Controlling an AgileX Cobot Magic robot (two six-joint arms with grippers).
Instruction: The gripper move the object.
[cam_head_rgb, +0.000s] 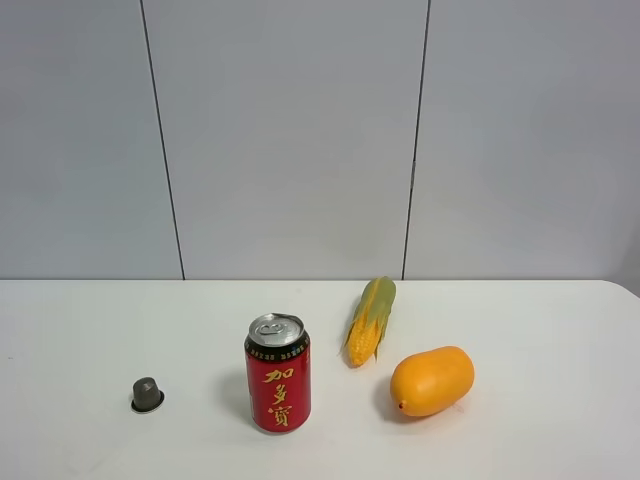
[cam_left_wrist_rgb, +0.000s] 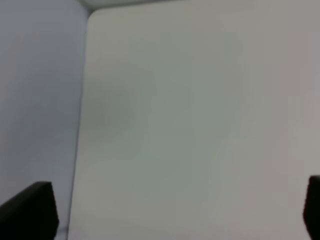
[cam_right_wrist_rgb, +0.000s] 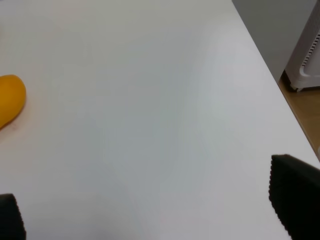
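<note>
The orange-yellow mango-like fruit (cam_head_rgb: 432, 380) lies on the white table (cam_head_rgb: 560, 340), right of centre near the front. Neither arm shows in the high view. In the right wrist view the fruit's end (cam_right_wrist_rgb: 10, 99) shows at the edge, well off to one side of my right gripper (cam_right_wrist_rgb: 150, 220), whose black fingertips (cam_right_wrist_rgb: 295, 195) stand wide apart over bare table. In the left wrist view my left gripper (cam_left_wrist_rgb: 175, 210) is open too, its fingertips (cam_left_wrist_rgb: 30, 210) spread over bare table, with nothing between them.
A red drink can (cam_head_rgb: 278, 372) stands upright left of the fruit. A yellow-green corn cob (cam_head_rgb: 370, 320) lies behind them. A small grey cap (cam_head_rgb: 147, 395) sits at the front left. The table's right edge (cam_right_wrist_rgb: 260, 55) borders a wooden floor and a white appliance (cam_right_wrist_rgb: 307, 55).
</note>
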